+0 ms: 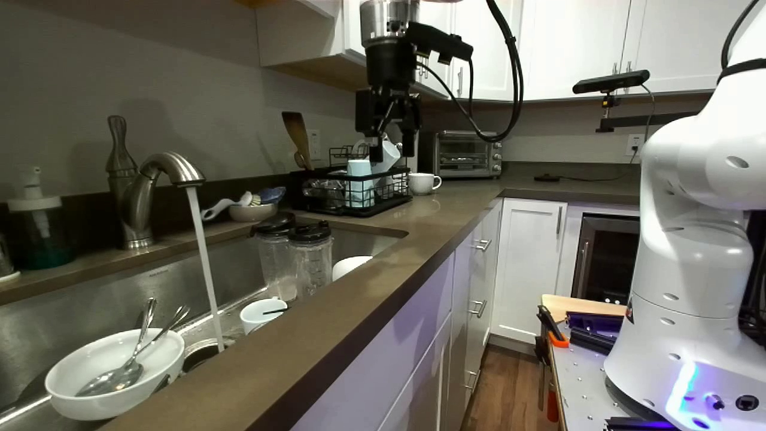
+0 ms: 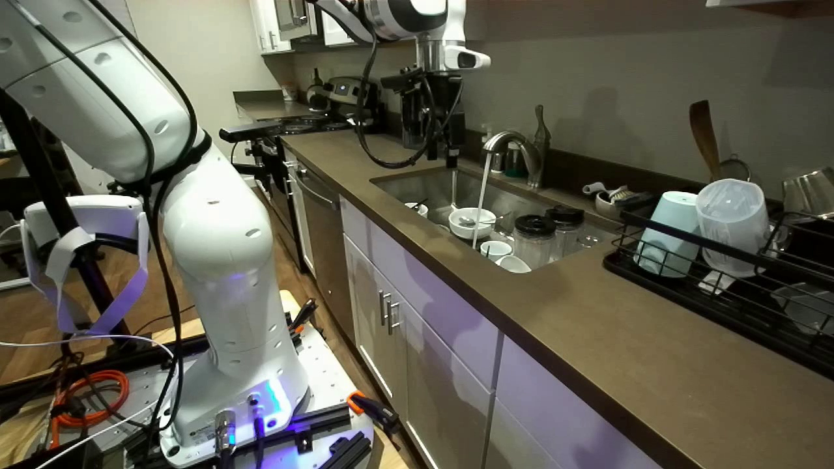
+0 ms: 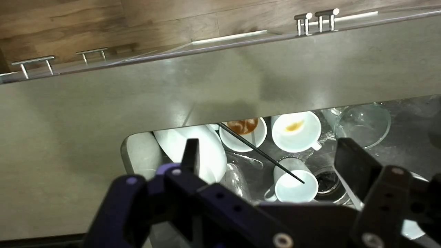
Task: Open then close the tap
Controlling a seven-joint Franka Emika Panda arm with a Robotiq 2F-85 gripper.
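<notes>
Plainly, tap (image 1: 139, 200) running into sink (image 1: 78, 311); gripper (image 1: 392, 147) aloft, 2 fingers (image 3: 356, 167) apart

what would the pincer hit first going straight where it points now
The pincer points down, most likely at the counter beside the sink; depth is unclear, so a cup inside could come first.

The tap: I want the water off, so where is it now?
The tap stands behind the sink, at the left of an exterior view, between the soap dispenser and the small beige bowl.
</notes>
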